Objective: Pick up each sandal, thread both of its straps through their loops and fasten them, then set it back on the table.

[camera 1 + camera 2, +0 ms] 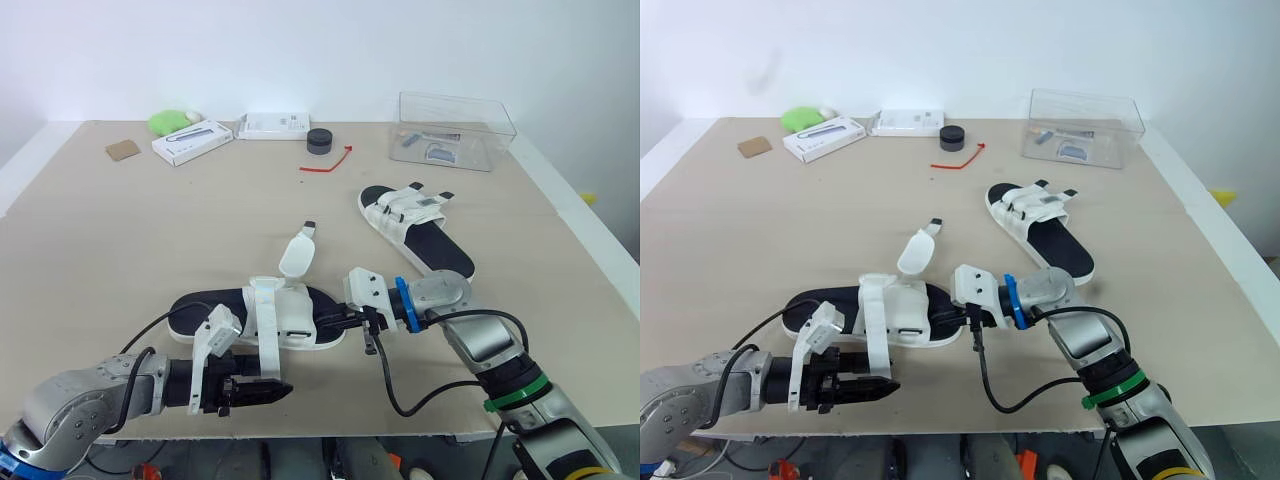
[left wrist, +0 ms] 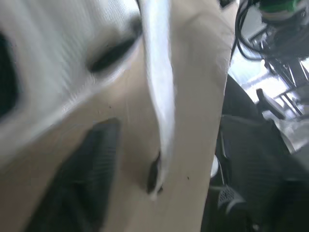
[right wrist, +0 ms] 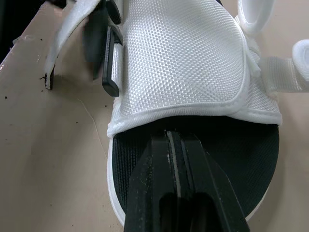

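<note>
1 clear box (image 1: 470,115), 2 small items (image 1: 440,152) inside

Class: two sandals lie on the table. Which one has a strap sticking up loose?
The near sandal, closest to the robot: one white strap curls up off it. The far sandal has its straps lying low across its top.

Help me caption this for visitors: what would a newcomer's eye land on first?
First comes the white-strapped sandal near the front edge of the table, one strap flipped up loose, with the left gripper on its near side and the right gripper, shut, over its black footbed. Next is the second sandal, lying farther back on the right.
</note>
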Tool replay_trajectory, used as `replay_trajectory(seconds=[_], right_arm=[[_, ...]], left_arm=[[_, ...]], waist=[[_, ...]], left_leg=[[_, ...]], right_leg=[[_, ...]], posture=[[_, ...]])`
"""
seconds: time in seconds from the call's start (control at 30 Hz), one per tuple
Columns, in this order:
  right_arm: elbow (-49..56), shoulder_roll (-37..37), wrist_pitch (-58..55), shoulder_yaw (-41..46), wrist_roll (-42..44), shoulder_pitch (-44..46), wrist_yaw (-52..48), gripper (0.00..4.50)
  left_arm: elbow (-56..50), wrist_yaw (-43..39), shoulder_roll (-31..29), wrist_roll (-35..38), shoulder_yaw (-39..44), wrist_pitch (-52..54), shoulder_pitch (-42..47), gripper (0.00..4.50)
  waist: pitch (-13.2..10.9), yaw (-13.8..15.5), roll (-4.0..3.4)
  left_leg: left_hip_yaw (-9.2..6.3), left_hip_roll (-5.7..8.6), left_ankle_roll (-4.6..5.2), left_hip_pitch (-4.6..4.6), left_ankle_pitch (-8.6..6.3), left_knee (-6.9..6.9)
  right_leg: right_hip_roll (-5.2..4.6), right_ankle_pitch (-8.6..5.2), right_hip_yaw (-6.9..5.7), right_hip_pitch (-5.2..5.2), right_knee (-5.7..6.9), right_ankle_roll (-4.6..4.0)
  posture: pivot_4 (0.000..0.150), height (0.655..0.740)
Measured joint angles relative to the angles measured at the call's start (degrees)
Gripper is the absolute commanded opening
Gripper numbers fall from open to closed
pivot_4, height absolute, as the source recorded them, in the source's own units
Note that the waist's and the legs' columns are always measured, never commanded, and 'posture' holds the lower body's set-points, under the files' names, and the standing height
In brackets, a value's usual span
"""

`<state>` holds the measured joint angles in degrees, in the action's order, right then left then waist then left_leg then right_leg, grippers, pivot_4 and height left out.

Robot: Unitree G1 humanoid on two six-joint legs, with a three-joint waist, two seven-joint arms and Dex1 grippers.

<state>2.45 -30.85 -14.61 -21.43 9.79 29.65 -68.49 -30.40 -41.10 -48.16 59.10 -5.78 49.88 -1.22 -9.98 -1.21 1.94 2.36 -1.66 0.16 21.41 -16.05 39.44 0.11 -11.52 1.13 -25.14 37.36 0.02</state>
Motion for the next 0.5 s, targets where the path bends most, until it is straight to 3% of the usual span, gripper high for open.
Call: replay_trajectory(seconds=[0.13,0.4,0.47,0.5], right_arm=[[0.15,-0.01,-0.30,0.00,0.00,0.00,0.16,0.00],[0.26,-0.03,-0.50,0.01,0.00,0.01,0.21,0.00],[0.26,-0.07,-0.48,0.01,0.00,0.02,0.20,0.00],[0.28,-0.23,-0.45,0.05,0.00,0.08,0.15,0.00]], left_arm=[[0.01,-0.95,-0.05,0.34,0.58,1.91,-0.27,0.04],[1.30,-4.27,-3.79,9.62,7.06,8.04,1.13,0.01],[4.58,-6.09,-8.00,18.75,11.13,12.54,5.31,0.01],[10.82,-7.28,-10.67,26.70,15.86,15.53,14.83,0.01]], waist=[[0.00,0.00,0.00],[-0.02,0.00,0.01],[-0.05,0.00,0.13],[-0.07,0.01,0.10]], left_leg=[[0.00,0.00,0.00,0.00,0.00,0.00],[-0.03,-0.02,0.00,0.02,0.00,-0.01],[-0.08,-0.05,0.00,0.02,0.00,0.00],[-0.04,-0.01,0.00,0.00,0.00,-0.02]], right_leg=[[0.00,0.00,0.00,0.00,0.00,0.00],[0.01,-0.02,-0.02,-0.01,0.01,0.00],[0.05,-0.03,-0.05,-0.02,0.02,-0.02],[0.06,-0.03,-0.06,-0.02,0.01,-0.01]], posture=[[0.150,0.7400],[0.150,0.7400],[0.150,0.7400],[0.150,0.7400]])
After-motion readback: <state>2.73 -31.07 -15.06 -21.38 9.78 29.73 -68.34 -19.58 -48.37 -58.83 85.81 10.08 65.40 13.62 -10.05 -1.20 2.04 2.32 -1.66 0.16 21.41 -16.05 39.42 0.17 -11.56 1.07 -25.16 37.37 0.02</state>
